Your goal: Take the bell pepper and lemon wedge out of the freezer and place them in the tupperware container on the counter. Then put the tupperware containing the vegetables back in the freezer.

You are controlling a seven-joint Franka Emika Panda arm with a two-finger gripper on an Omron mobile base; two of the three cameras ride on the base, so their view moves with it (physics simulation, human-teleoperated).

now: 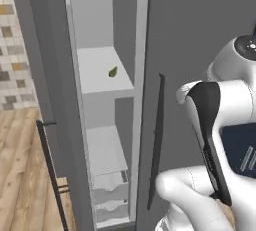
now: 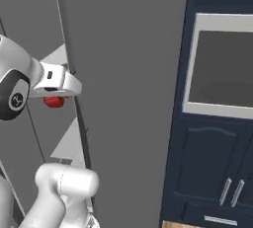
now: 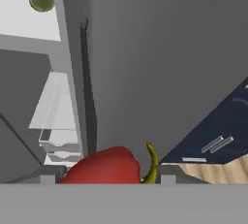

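The red bell pepper (image 3: pixel 104 167) with its green stem sits between my gripper's (image 3: pixel 107 177) finger tips, which are shut on it. From the right base it hangs as a red lump (image 2: pixel 53 102) under the white hand, held in the air in front of the open freezer (image 1: pixel 105 30). The olive-green lemon wedge (image 1: pixel 113 71) lies on the freezer's upper white shelf, seen small at the top left of the hand view (image 3: pixel 42 2), well away from the gripper. The tupperware container and the counter are out of view.
A long dark vertical handle (image 1: pixel 159 140) runs down the grey panel right of the freezer opening. The freezer door (image 1: pixel 50 170) stands swung open at the left. Navy cabinets with silver handles (image 2: pixel 230 191) and a framed dark recess (image 2: pixel 222 69) stand to the right.
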